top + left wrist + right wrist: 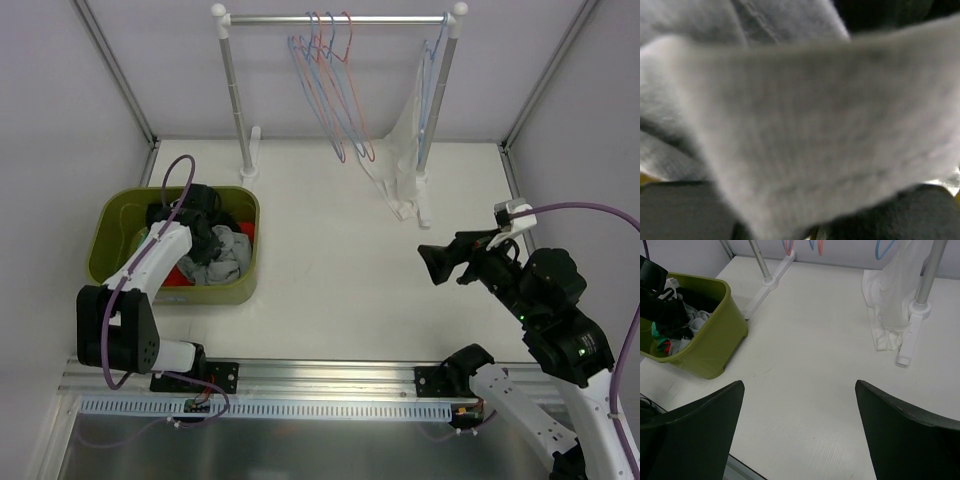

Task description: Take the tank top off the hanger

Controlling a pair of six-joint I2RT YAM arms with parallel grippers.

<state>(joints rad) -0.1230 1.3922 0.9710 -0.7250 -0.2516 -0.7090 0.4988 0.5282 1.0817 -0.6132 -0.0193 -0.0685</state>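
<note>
White table (340,270), grey walls (270,90), green bin (220,293) left; tank top (405,140) on rack (340,18)

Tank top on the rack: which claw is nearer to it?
Right. The right claw hovers open over the table, just short of the tank top; the left claw is down in the green bin, much farther off.

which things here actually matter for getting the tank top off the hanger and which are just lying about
For the job:
- white tank top, hem drooping onto the table
- blue hanger it hangs on
- right gripper, open

Just lying about:
- empty red and blue hangers
- green bin
- pile of clothes in it
</note>
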